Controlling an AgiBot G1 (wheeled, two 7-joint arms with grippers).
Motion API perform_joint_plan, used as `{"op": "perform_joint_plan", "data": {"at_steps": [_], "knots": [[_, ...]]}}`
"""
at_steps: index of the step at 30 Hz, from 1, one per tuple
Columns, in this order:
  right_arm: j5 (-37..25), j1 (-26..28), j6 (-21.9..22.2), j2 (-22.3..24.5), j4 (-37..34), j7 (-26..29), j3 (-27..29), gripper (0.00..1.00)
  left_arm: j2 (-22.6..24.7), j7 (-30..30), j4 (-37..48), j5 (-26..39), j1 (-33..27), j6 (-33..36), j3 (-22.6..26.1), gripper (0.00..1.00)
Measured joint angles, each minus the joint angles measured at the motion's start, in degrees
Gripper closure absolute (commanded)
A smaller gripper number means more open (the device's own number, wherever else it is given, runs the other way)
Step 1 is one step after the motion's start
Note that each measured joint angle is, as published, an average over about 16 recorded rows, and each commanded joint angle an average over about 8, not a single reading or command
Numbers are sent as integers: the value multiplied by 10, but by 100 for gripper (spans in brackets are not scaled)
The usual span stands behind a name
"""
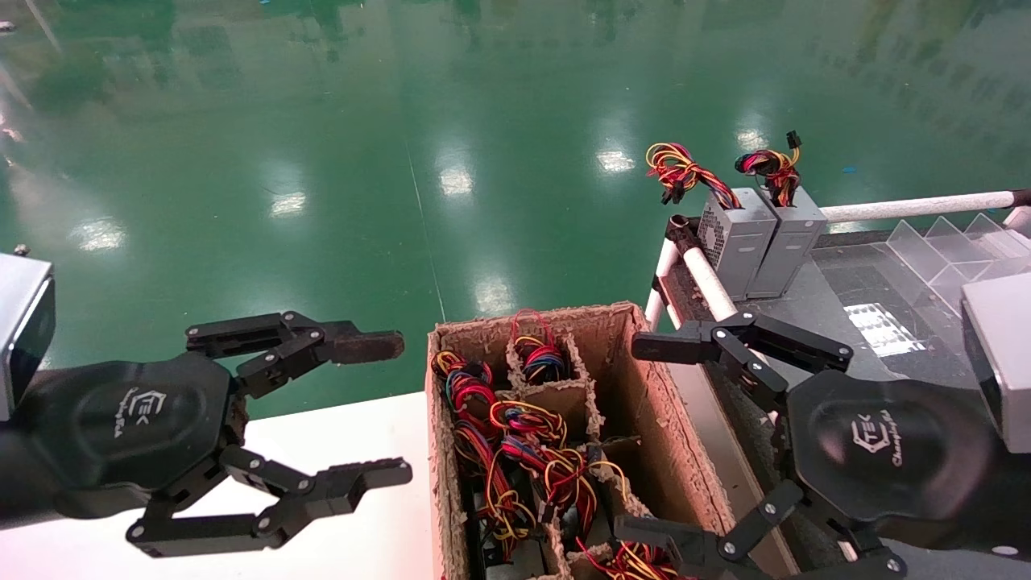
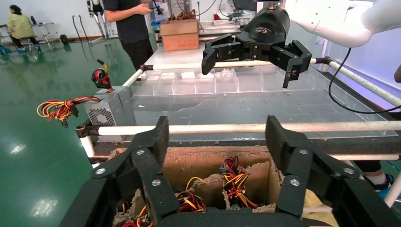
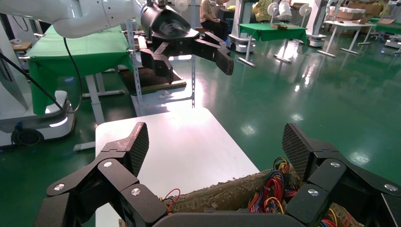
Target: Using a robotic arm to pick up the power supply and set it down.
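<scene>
Hovering: right gripper (image 1: 668, 439) fingers wide, empty | left gripper (image 1: 395, 411) same | supplies (image 1: 523, 451) still boxed | two (image 1: 761, 242) on bench

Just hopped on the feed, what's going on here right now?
Nothing is gripped yet. Both grippers hang open on either side of a cardboard box with dividers, full of power supplies with coloured wire bundles. The right gripper is at the box's right wall, the left gripper over the white table beside it. Two power supplies already stand upright side by side on the dark table to the right.
</scene>
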Motion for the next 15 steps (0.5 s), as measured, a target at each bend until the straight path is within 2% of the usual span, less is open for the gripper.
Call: {"op": "perform_joint_plan", "data": {"at_steps": [15], "knots": [[0,0,0,0,0,0,0,0,0,0,0,0,0,0,0,100]]}}
